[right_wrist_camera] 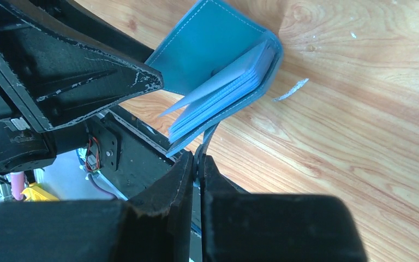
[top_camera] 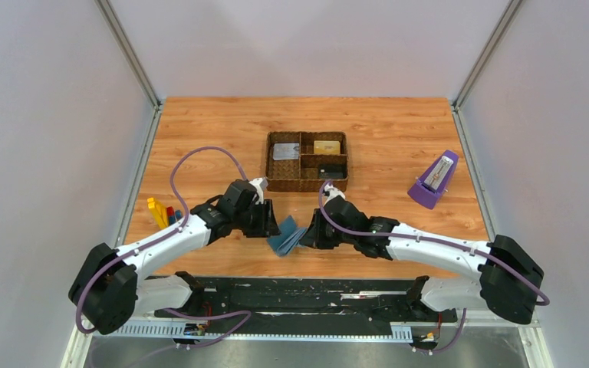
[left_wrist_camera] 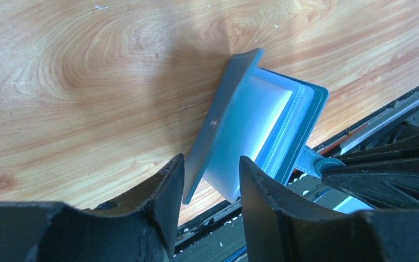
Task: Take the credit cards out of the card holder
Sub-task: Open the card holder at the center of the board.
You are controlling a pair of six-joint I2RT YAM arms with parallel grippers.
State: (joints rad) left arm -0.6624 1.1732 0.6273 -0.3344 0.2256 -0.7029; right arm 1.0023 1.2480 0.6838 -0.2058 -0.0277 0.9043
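Cards [top_camera: 327, 146] lie in tray [top_camera: 307, 186]; right pincer [right_wrist_camera: 199, 161] clenches holder [right_wrist_camera: 207, 49], left pincer [left_wrist_camera: 211, 166] released astride its flap; remaining cards unclear

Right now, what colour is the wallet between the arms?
The card holder is teal outside, paler blue inside; clearest in right wrist view.

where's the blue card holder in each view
top external: card holder lower centre, below the woven tray
left wrist: centre right, half open
right wrist: top centre, half open
shared landmark: wooden table under it
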